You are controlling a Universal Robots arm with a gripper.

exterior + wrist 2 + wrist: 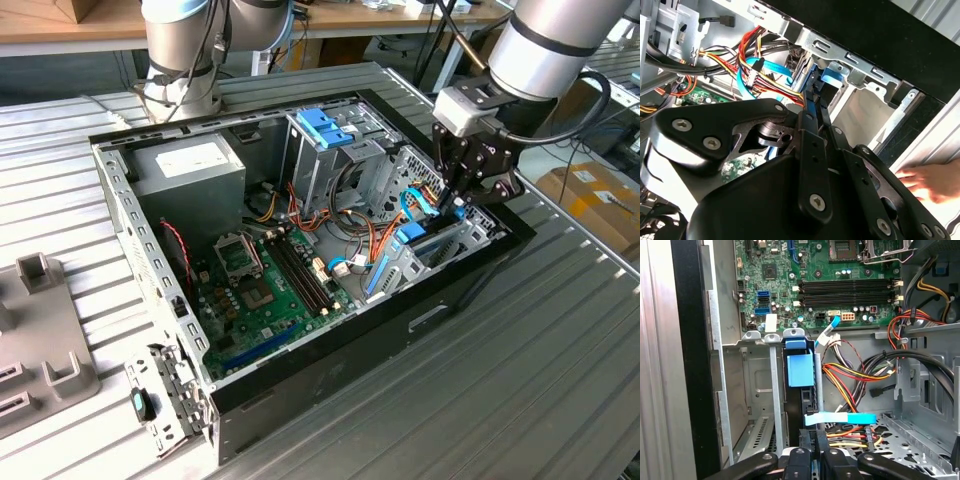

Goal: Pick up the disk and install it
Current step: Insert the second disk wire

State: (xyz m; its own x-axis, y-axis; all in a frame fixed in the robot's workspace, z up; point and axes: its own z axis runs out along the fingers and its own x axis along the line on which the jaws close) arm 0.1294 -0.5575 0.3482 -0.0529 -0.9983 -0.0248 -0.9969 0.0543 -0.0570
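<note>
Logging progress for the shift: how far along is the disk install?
The disk already stands on edge in the drive bay inside the computer case. The gripper is right above it, fingers closed at its top edge. Whether it is fully seated cannot be told.

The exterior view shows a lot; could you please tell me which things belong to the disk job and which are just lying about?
Job in hand: the disk, on edge in its bay; the gripper at it; the open computer case.
Lying about: the power supply, the blue bracket, the grey fixture, a person's hand.
</note>
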